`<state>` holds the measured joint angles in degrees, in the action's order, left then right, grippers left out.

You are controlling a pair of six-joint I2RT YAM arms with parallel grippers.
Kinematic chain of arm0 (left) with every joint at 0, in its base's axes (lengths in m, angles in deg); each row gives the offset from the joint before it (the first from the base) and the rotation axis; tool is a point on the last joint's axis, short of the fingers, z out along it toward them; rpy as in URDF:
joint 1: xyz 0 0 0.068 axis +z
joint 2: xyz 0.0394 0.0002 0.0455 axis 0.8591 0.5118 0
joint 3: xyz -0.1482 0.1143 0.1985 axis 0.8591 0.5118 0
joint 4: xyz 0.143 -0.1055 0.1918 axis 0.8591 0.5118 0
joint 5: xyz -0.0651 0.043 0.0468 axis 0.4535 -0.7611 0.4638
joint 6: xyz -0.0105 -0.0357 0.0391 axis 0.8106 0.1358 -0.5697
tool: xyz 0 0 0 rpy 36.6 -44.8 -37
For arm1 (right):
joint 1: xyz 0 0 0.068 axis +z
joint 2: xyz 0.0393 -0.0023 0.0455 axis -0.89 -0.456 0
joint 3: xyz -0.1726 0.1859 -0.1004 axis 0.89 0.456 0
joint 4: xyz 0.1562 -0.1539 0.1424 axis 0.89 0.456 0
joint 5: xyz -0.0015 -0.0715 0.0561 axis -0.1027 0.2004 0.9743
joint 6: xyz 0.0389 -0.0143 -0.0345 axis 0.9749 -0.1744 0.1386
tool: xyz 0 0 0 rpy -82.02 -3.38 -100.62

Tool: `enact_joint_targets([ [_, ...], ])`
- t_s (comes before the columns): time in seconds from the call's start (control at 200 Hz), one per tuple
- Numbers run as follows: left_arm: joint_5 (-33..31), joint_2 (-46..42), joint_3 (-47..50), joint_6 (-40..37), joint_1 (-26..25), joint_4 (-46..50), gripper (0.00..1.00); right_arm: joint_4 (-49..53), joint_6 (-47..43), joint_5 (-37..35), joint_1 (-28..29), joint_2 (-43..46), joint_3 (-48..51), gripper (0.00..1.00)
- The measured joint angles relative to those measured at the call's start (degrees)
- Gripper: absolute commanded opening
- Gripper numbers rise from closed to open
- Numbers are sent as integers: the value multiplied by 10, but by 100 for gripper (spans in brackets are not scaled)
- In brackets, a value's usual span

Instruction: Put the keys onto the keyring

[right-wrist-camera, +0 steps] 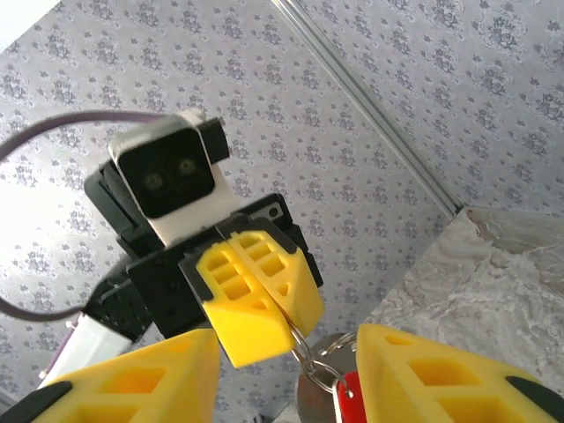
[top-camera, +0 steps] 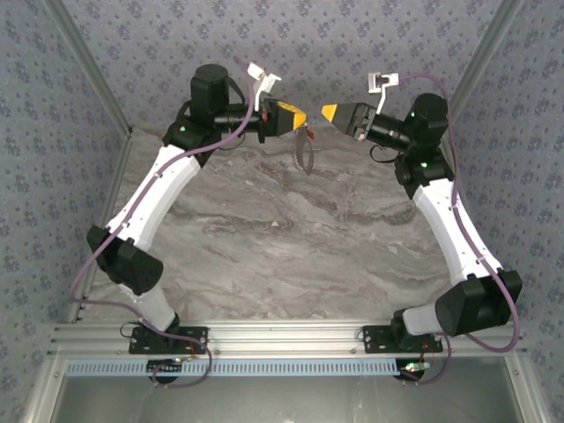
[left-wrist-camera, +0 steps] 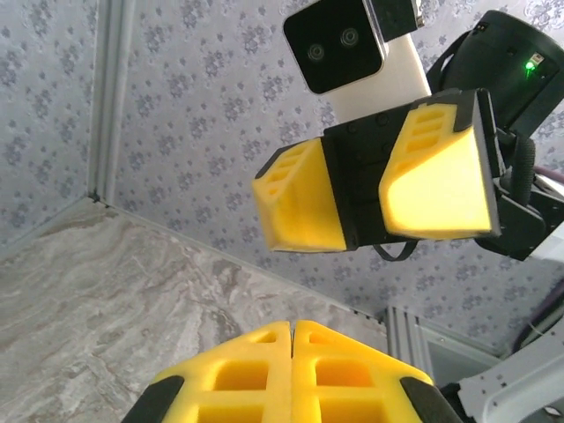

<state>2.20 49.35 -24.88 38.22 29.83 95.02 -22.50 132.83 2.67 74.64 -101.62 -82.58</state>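
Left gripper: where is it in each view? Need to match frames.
Top external: left gripper upper middle, shut on the keyring.
Left wrist: left gripper bottom centre, fingers together.
Right wrist: left gripper centre, facing the camera.
Shared landmark: marble table, in all three.

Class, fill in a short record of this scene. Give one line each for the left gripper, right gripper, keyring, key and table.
left gripper: shut, pinching the top of the keyring
right gripper: open, holding nothing, tip facing the left gripper's tip with a gap between
keyring: metal, hangs below the left gripper, off the table
key: red, dangles at the bottom of the keyring; cannot tell whether it is threaded on
table: grey marble; both grippers are above its far side
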Motion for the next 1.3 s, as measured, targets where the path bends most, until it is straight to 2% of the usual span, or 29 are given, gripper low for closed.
enact_joint_targets([
  [0.11, -22, -30, 52, 0, 0, -64, 0, -16, 9, -9, 8, 0, 3, 51],
  [0.325, -47, -58, 86, 16, 1, -162, 0, -53, 36, -23, 23, -2, 7, 51],
  [0.605, -53, -61, 118, 91, 14, -268, 0, -75, 49, -31, 53, -32, 7, 54],
  [0.904, -50, -60, 120, 146, 24, -326, 0, -76, 49, -34, 67, -59, 5, 54],
  [1.299, -38, -42, 120, 178, 28, -340, 0, -49, 31, -35, 72, -71, -45, 58],
])
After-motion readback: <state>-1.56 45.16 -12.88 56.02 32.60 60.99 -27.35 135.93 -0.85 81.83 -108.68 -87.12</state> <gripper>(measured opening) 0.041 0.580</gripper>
